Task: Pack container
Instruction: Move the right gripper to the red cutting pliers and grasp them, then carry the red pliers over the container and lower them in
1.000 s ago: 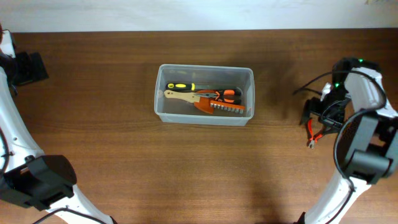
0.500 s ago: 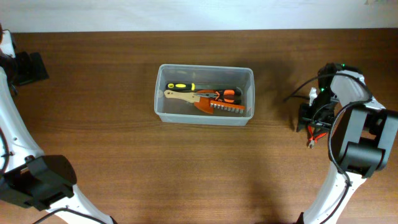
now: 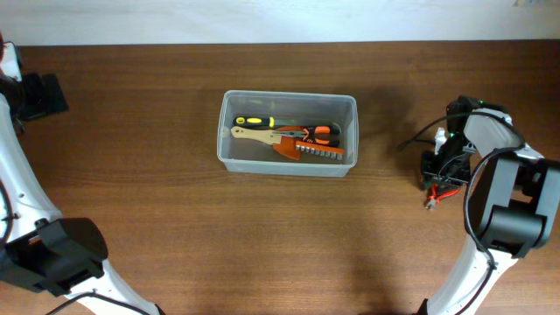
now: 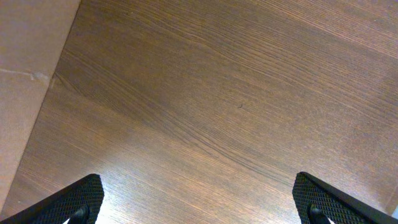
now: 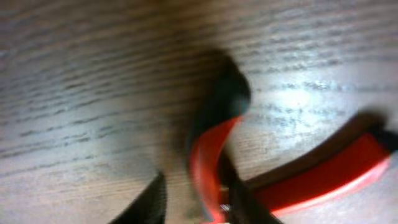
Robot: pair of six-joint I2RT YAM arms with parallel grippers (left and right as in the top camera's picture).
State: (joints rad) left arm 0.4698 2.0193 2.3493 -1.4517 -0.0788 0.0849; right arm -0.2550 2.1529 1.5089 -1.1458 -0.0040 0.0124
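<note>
The container (image 3: 222, 131), a clear plastic bin, stands at the table's centre. It holds a yellow-black screwdriver (image 3: 254, 121), a wooden-handled tool (image 3: 252, 135) and an orange bit holder (image 3: 317, 151). Red-handled pliers (image 3: 434, 195) lie on the wood at the right, partly hidden under my right gripper (image 3: 440, 171). In the blurred right wrist view, one red pliers handle (image 5: 212, 152) stands between the narrowed jaws of my right gripper (image 5: 199, 202), with a gap still showing on its left side. The other handle (image 5: 326, 177) runs off to the right. My left gripper (image 4: 199, 202) is open over bare wood.
A pale wall strip (image 3: 280, 19) borders the table's far edge. In the left wrist view the table's left edge (image 4: 53, 81) runs diagonally, with a tan surface beyond it. The right arm's black cable (image 3: 420, 131) loops left of the gripper.
My right gripper has shifted left and toward the front onto the pliers, and its jaws have narrowed around one handle. The left arm has stayed still.
</note>
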